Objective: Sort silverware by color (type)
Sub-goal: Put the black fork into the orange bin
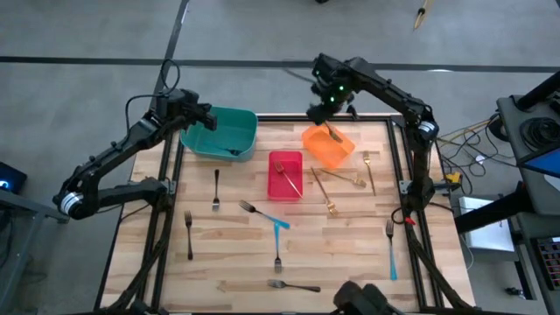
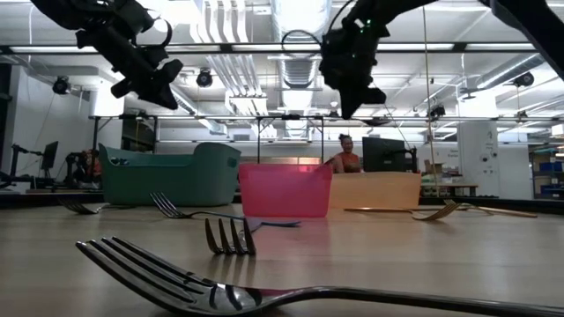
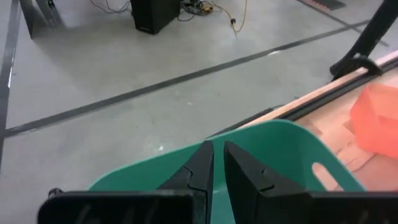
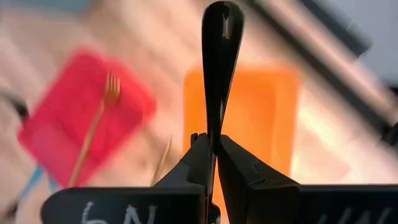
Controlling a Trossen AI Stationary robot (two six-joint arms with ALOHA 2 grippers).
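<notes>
The right gripper (image 1: pixel 327 112) hangs above the far edge of the table, over the orange bin (image 1: pixel 329 146), its two fingers pinched tight on the handle of a dark fork (image 4: pixel 221 59). From the wrist the handle stands straight out from between the fingertips, its rounded end pointing away, with the orange bin directly beyond it. From above, the other end of the fork shows as a thin dark sliver reaching down over the bin. The left gripper (image 1: pixel 206 118) waits over the far rim of the teal bin (image 1: pixel 220 133), fingers closed almost together with only a thin slit between them and nothing in them. A dark piece lies inside the teal bin near its front wall, too small to make out. One gold fork (image 1: pixel 287 179) lies slantwise in the red bin (image 1: pixel 284 173), which sits between the other two bins. Just to the right of the red bin, three more gold forks (image 1: pixel 341 178) lie loose on the wood, near the orange bin. A dark-handled fork (image 1: pixel 216 189) lies in front of the teal bin, another near the left edge, and a silver one (image 1: pixel 294 284) by the near edge. A blue-handled fork (image 1: pixel 390 248) lies by the right edge, and two more lie mid-table with their handle ends meeting.
</notes>
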